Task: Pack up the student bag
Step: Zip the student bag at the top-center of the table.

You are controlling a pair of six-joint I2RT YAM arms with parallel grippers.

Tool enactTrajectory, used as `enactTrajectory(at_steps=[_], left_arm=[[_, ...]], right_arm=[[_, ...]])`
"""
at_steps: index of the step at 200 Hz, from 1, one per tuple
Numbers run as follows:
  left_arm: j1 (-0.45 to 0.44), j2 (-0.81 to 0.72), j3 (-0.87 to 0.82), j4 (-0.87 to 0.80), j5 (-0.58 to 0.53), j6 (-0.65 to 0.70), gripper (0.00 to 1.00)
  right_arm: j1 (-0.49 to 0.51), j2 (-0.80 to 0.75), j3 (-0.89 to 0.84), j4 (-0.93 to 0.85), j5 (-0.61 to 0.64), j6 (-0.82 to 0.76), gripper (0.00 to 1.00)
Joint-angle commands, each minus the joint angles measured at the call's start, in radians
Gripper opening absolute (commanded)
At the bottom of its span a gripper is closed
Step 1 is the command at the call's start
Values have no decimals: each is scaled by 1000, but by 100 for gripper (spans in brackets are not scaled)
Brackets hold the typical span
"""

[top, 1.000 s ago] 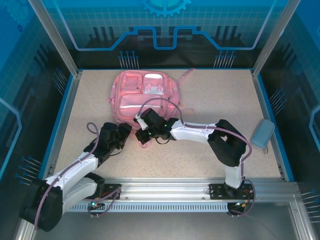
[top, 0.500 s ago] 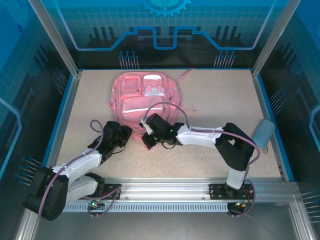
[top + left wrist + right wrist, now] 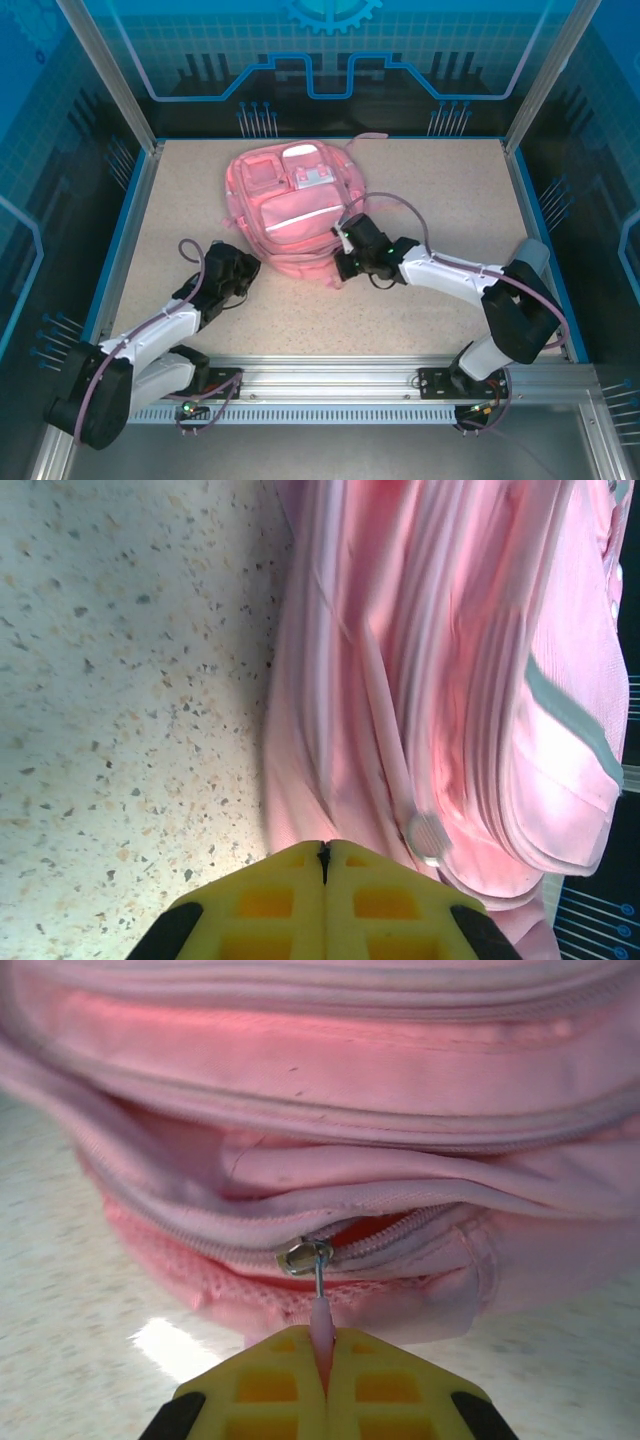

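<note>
1. Student bag (image 3: 295, 205) lies flat on the bench (image 3: 450, 190), left of centre and toward the back. Pocket side is up and it sits slightly skewed. A pink strap (image 3: 368, 138) trails off the far end.
2. Right gripper (image 3: 343, 265) is low at the bag's near right corner.
3. Right wrist view: the right gripper is clamped on the pink zip pull (image 3: 320, 1322). The pull is pinched between the yellow fingers (image 3: 260, 1385) and runs straight from them to the slider.
4. The metal zip slider (image 3: 298, 1257) sits on the lowest zip at the bag's near end. Right of the slider the zip gapes a little, with reddish interior showing. Left of it the zip looks closed.
5. Left gripper (image 3: 247, 268) is at the bag's near left corner, a little above the bench.
6. Left wrist view: the left gripper's fingers are pressed together with nothing between them.
7. Bag fabric runs just beside the right-hand finger. Cannot tell if it touches.
8. A round pale snap button (image 3: 428, 837) on the bag's edge sits just beside the left gripper's fingertips.
9. The bag's near end lies between the two grippers, which are apart from each other.
</note>
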Motion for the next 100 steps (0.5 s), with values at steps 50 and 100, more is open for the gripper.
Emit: enactTrajectory(at_steps=[50,100], left_arm=[[10,-66,36,-108,68,63,39],[10,-59,48,-34,186,-29,66]], right_arm=[[9,49,77,25,-260,-87,0],[118,153,197,65,-370,-108,0]])
